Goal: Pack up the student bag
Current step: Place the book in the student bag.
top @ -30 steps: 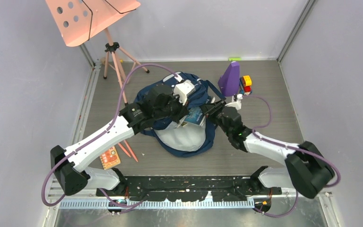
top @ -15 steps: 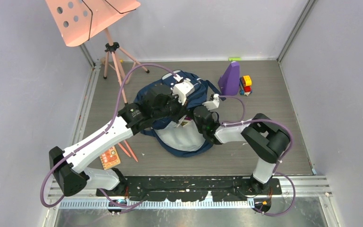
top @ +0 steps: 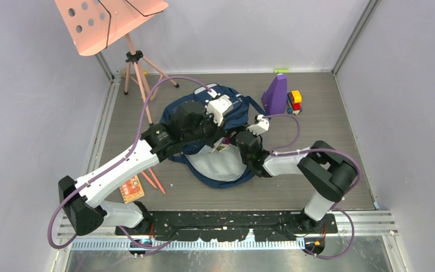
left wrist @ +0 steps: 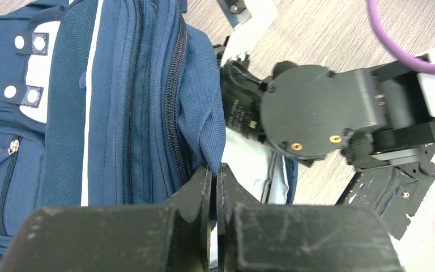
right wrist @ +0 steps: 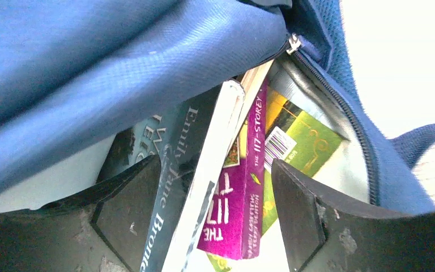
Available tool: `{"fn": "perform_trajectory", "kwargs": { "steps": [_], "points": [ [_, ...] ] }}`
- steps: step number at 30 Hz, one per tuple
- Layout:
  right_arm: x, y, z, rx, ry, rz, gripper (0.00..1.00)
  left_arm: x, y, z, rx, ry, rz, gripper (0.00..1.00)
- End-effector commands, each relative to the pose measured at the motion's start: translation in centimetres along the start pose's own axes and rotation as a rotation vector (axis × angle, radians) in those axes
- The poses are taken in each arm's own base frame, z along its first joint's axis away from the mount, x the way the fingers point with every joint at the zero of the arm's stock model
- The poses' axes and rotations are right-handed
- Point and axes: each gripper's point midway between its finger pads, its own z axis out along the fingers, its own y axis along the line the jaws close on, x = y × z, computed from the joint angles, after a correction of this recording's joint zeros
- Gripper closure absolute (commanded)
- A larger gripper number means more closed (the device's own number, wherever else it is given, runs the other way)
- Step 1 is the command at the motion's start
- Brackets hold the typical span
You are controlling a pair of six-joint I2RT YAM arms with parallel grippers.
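Above the left gripper's (left wrist: 215, 170) black jaws, the student bag (left wrist: 119, 85) is navy blue with a white stripe and a white patch (left wrist: 0, 62) (dotted with pale studs). Between the right gripper's (right wrist: 214, 164) black jaws sit a magenta book (right wrist: 243, 192) lettered white, a grey-blue book (right wrist: 170, 164) lettered pale, and a green-and-yellow cover (right wrist: 308, 141) bearing a barcode.

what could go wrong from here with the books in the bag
1. The right gripper is open around the books, which lean loose in the mouth of the bag; pulling back might drag one out.
2. The left gripper pinches only a thin fold of the bag's edge; if it slips, the flap could drop over the mouth.
3. The zip runs close to one right finger and may snag.
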Motion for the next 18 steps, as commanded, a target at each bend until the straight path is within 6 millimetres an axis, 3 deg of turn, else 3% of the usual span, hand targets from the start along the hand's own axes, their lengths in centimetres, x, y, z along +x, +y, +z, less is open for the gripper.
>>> {"fn": "perform_trajectory", "kwargs": {
  "steps": [1, 6, 10, 11, 14, 18],
  "points": [
    [-3.3, 0.6, -2.7, -0.002, -0.063, -0.163, 0.22, -5.6, -0.6, -2.0, 0.008, -0.21, 0.031, 1.0],
    [-5.6, -0.9, -6.0, 0.031, -0.052, -0.266, 0.19, -5.2, 0.3, -1.7, -0.041, -0.194, 0.024, 1.0],
    [-7.1, -3.5, -9.0, 0.1, 0.003, -0.363, 0.18, -5.1, 0.5, -1.5, -0.053, -0.185, 0.022, 1.0],
    [-7.9, -3.2, -9.7, 0.095, 0.001, -0.362, 0.18, -5.1, 0.6, -1.5, -0.054, -0.185, 0.022, 1.0],
    [-7.9, -4.9, -11.3, 0.14, 0.082, -0.459, 0.17, -4.9, 0.7, -1.3, -0.059, -0.181, 0.023, 1.0],
    [-7.4, -4.4, -12.3, 0.135, 0.196, -0.537, 0.17, -4.8, 0.7, -1.1, -0.058, -0.174, 0.023, 1.0]
  ]
}}
